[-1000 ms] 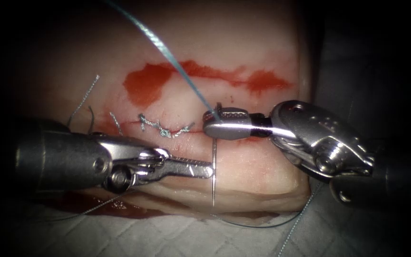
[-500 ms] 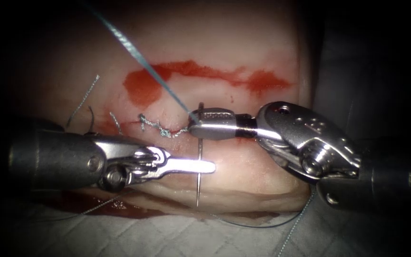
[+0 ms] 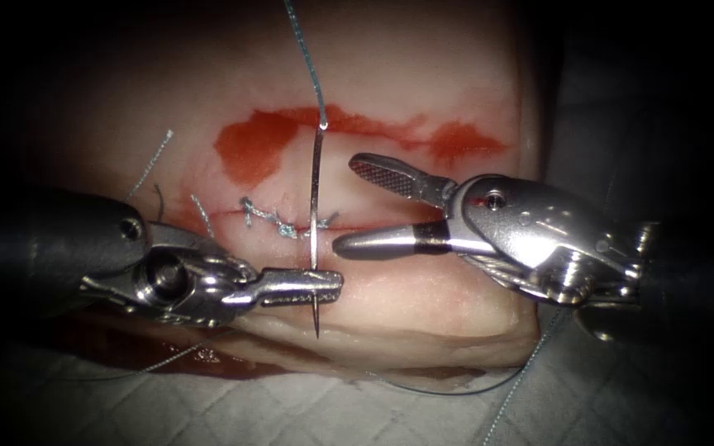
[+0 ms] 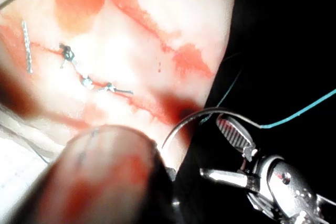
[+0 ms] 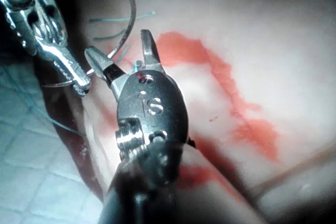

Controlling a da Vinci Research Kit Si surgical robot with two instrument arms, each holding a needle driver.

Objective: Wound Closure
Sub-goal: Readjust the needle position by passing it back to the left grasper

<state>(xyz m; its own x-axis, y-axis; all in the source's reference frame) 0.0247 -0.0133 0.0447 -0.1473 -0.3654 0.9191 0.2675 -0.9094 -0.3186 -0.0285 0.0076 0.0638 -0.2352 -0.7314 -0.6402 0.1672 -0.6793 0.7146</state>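
Background: pale quilted cloth [image 3: 233, 409] with a diamond stitch pattern runs along the near edge of the endoscope view, grey-white. Same cloth [image 5: 31, 182] visible in the right wrist view, tinted bluish. Light is a tight central spot; edges fall off to near black on both sides. Grey surface [image 3: 597, 107] at far right, possibly more cloth, too dim to confirm.
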